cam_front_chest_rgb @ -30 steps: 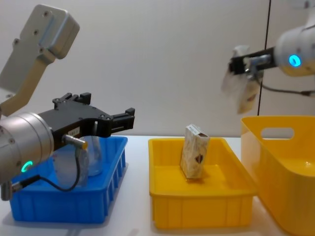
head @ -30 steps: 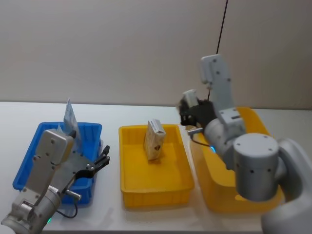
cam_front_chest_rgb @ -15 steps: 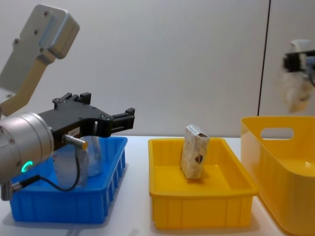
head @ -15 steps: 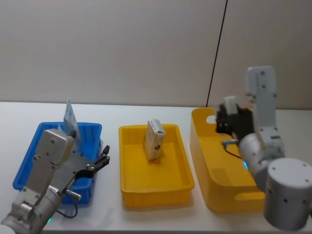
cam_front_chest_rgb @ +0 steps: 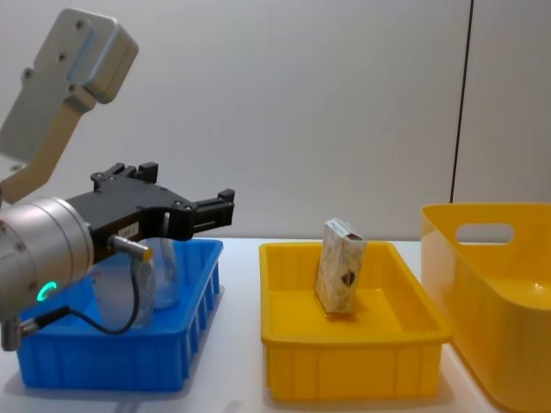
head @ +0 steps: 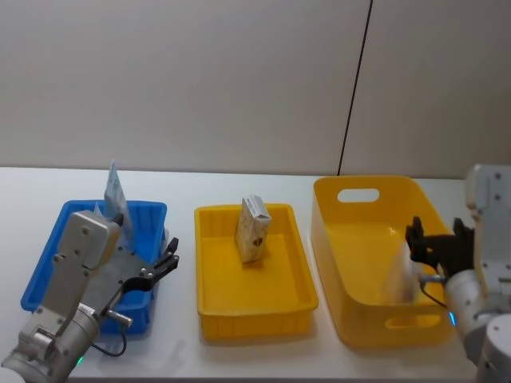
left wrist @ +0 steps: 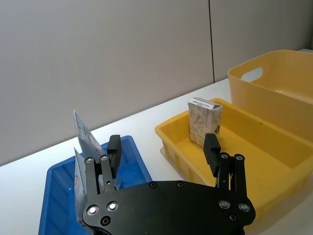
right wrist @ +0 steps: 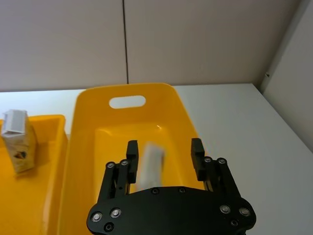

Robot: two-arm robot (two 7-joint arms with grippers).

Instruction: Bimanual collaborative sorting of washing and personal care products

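Print unreadable. The beige carton (head: pixel 254 230), dark emblem showing, stands in the shallow yellow tray (head: pixel 255 317); tubes (head: pixel 114 191) in the blue bin (head: pixel 40 275) beside the left gripper (head: pixel 172 254), fingers spread. The right gripper (right wrist: pixel 164 147), fingers apart, hangs above a blurred pale product (right wrist: pixel 146 164) in the deep yellow bin (right wrist: pixel 93 98).

Head camera high, downward; chest camera low, level; yellow tray (head: pixel 255 321) in both.

Robot lab or test cell, not a home: bare white tabletop (head: pixel 239 185), plain grey panel wall (head: pixel 160 80) across the upper frame, dark vertical line (head: pixel 357 80) at upper right. Staged row of plastic bins — blue bin (head: pixel 140 205) left, yellow tray (head: pixel 255 319) centre, yellow tub (head: pixel 375 327) right — with a robot arm's left gripper (head: pixel 173 251) at lower left.
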